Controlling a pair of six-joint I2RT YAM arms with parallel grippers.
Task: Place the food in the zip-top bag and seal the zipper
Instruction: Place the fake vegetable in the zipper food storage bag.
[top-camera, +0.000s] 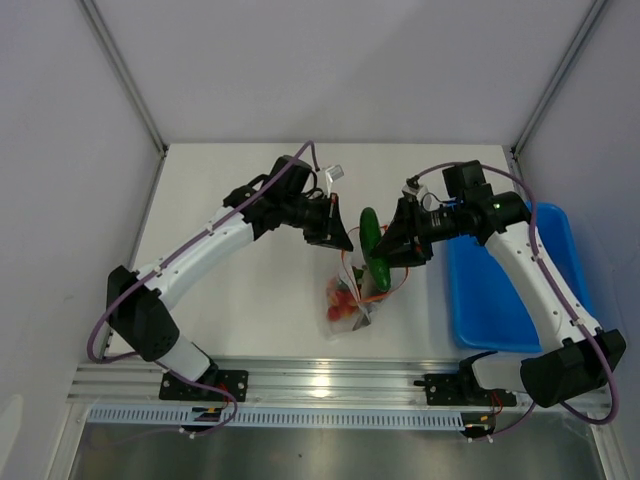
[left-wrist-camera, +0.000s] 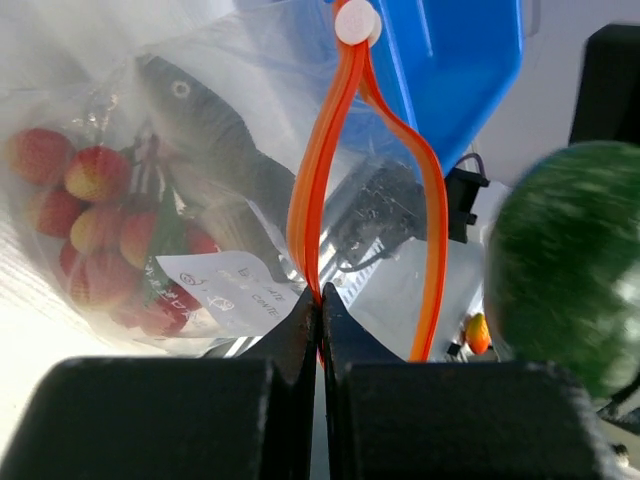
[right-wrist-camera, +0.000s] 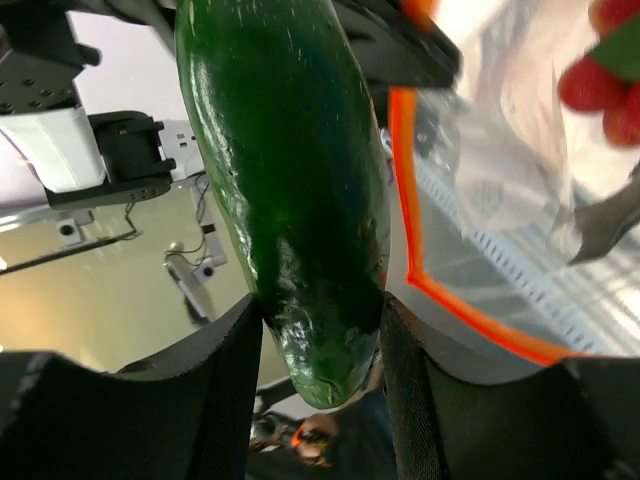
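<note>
The clear zip-top bag (top-camera: 348, 300) hangs open in the middle of the table, with the red fruits (top-camera: 341, 298) inside; they also show in the left wrist view (left-wrist-camera: 95, 240). My left gripper (top-camera: 335, 238) is shut on the bag's orange-red zipper strip (left-wrist-camera: 318, 170) and holds the mouth up. The strip's white slider tab (left-wrist-camera: 356, 22) sits at the far end. My right gripper (top-camera: 385, 258) is shut on the long green cucumber (right-wrist-camera: 290, 170), held just above the bag's mouth (right-wrist-camera: 420, 260). The cucumber also shows in the top view (top-camera: 373, 240). A small yellow-orange piece (left-wrist-camera: 477, 333) shows low through the bag.
A blue plastic bin (top-camera: 505, 290) lies at the right of the table, under my right arm. The white table (top-camera: 240, 300) ends at a metal rail (top-camera: 330, 380) along the near edge. White walls enclose the back and sides.
</note>
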